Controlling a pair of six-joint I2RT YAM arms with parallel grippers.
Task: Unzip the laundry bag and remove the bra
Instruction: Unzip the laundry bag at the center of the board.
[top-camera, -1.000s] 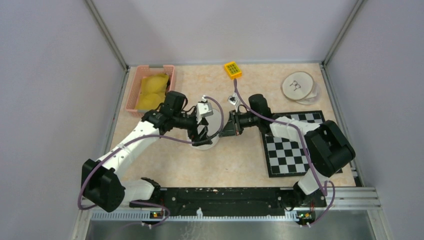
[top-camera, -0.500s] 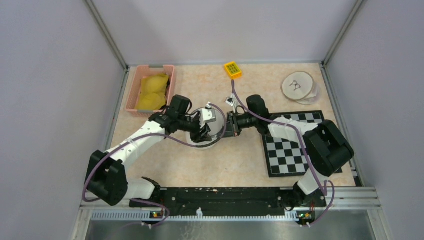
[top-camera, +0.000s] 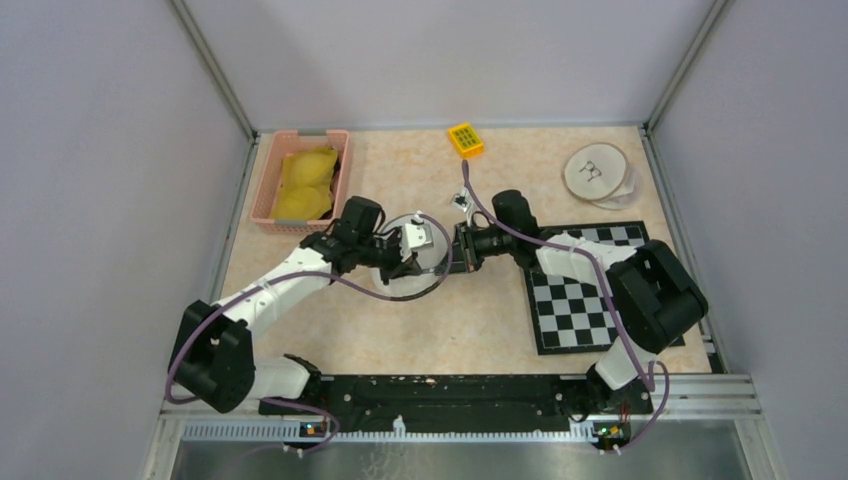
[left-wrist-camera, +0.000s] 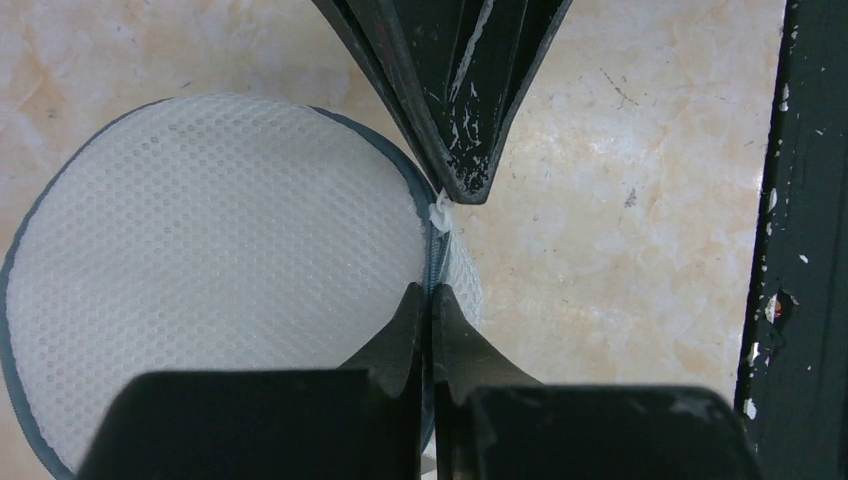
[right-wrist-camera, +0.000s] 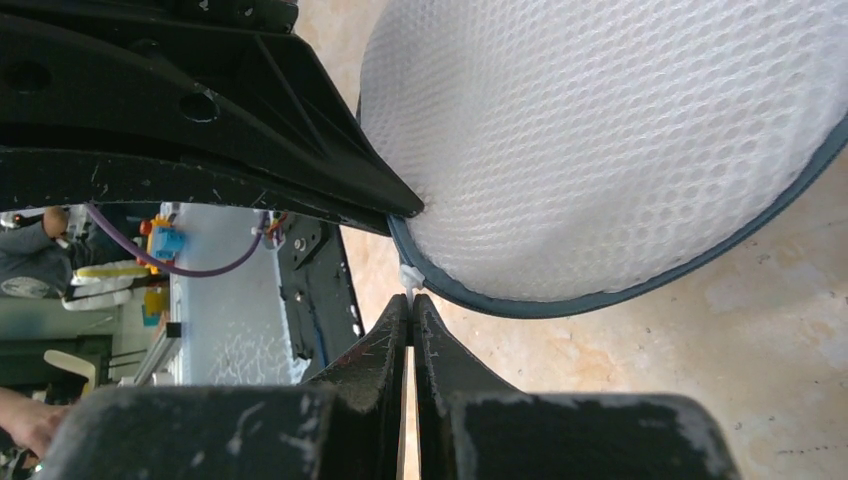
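Straight ahead of the left gripper (left-wrist-camera: 430, 292) sits the laundry bag (left-wrist-camera: 220, 280), its rim seam pinched there. Opposite, the right gripper (right-wrist-camera: 410, 300), pressed together, meets the white zip tab (right-wrist-camera: 408, 274). Such shallow holds may slip when pulled, leaving the zip shut or dragging the bag.

Even, diffuse light falls from overhead, so the bench (top-camera: 480, 320) looks bright and carries only soft, faint shadows. Up close, the weave of the laundry bag (left-wrist-camera: 200, 250) is crisp, while my jaws fill the frame edges as dark, slightly blurred, underexposed shapes.
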